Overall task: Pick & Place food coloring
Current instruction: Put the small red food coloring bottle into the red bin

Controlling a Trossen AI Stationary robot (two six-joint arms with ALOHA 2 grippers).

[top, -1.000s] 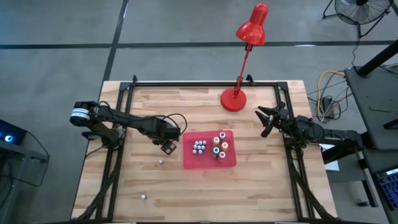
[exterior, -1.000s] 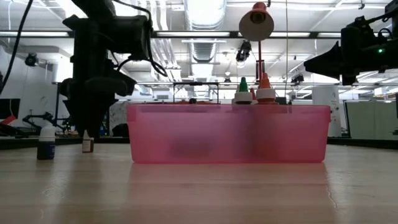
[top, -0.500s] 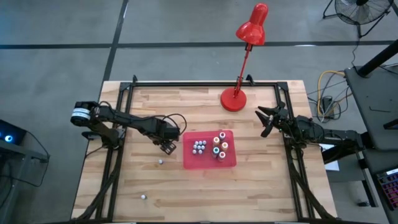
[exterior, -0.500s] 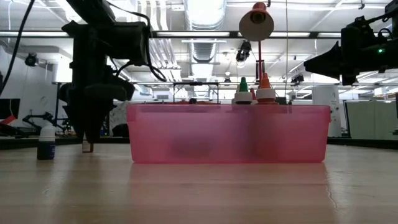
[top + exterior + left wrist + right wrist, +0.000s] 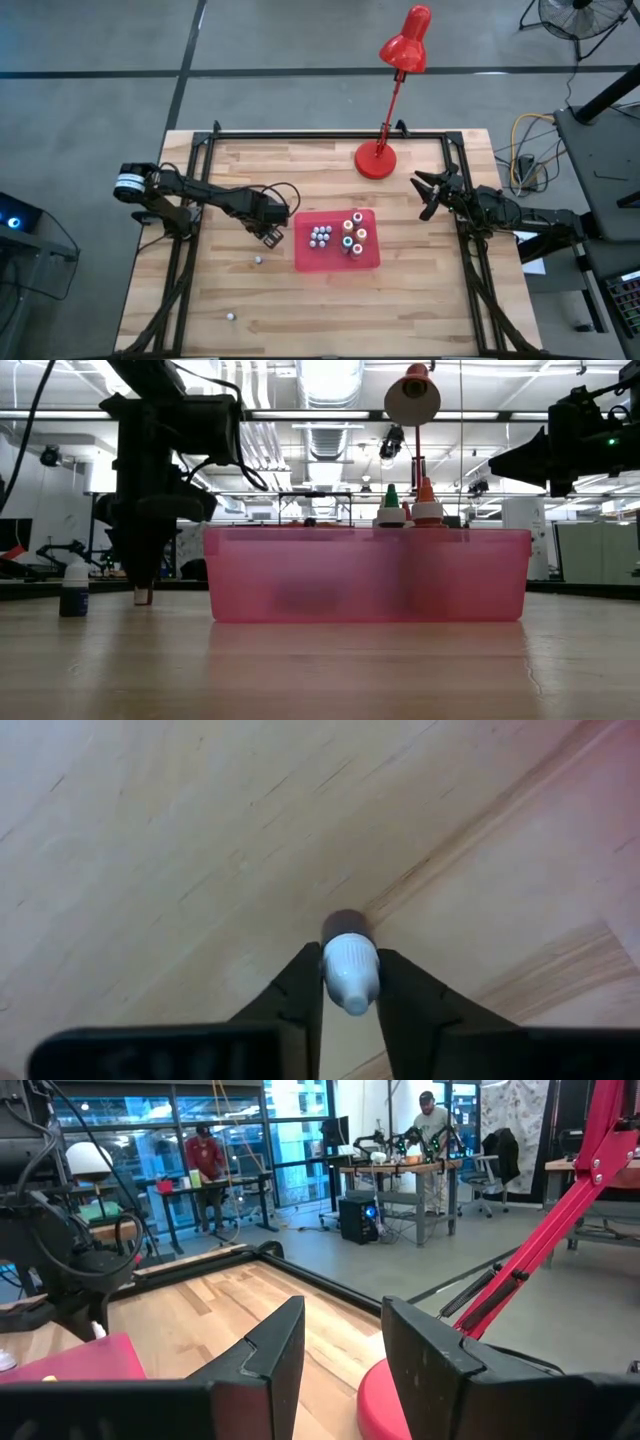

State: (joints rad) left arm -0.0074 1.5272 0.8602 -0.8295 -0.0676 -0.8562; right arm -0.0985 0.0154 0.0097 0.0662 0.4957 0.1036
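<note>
White-capped, the food coloring bottle [image 5: 349, 963] stands on the tabletop [image 5: 300, 300] just beside the red tray [image 5: 370, 262], and our left hand [image 5: 349, 982] pinches its cap between both fingers. We lift straight up, clear the tray wall, then lower gently among the bottles inside. Our right hand [image 5: 340, 1350] waits half open, empty, beyond the tray.

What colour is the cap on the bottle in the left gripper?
White, on the bottle between the left gripper fingers; clearest in the left wrist view.
</note>
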